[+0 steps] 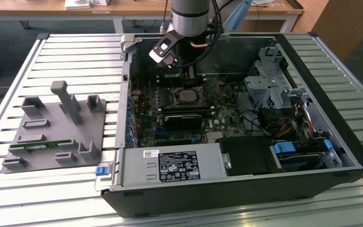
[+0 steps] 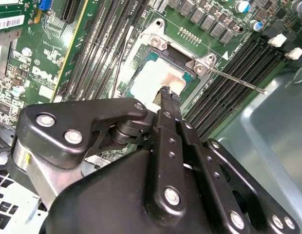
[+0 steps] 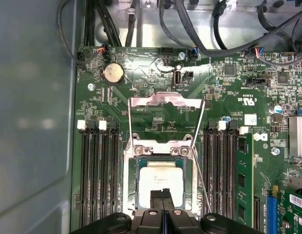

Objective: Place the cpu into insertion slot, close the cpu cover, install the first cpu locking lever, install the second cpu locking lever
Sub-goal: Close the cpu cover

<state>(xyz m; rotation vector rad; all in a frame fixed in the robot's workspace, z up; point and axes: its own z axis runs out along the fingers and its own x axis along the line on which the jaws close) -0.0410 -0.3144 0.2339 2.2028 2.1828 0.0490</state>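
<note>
In the first wrist view the cpu (image 3: 160,178), a silvery-grey square, lies flat in the insertion slot (image 3: 129,165). The cpu cover (image 3: 164,101) stands tipped open beyond the slot, and the board shows through its window. A thin locking lever (image 3: 205,168) runs raised along one side of the slot. My gripper (image 3: 164,196) is shut, its black fingertips together just over the cpu's near edge with nothing between them. The second wrist view shows the gripper (image 2: 166,92) over the cpu (image 2: 156,78), with a lever rod (image 2: 238,80) sticking out sideways. In the exterior view the arm (image 1: 191,16) reaches into the open computer case.
Black memory slots (image 3: 100,170) flank the socket, and one memory stick (image 3: 243,175) is seated. Cables (image 3: 190,29) hang past the board's far edge. The case wall (image 3: 29,122) is close by. A grey fixture tray (image 1: 55,127) sits on the exterior view's left, and the power supply (image 1: 172,165) is at the case front.
</note>
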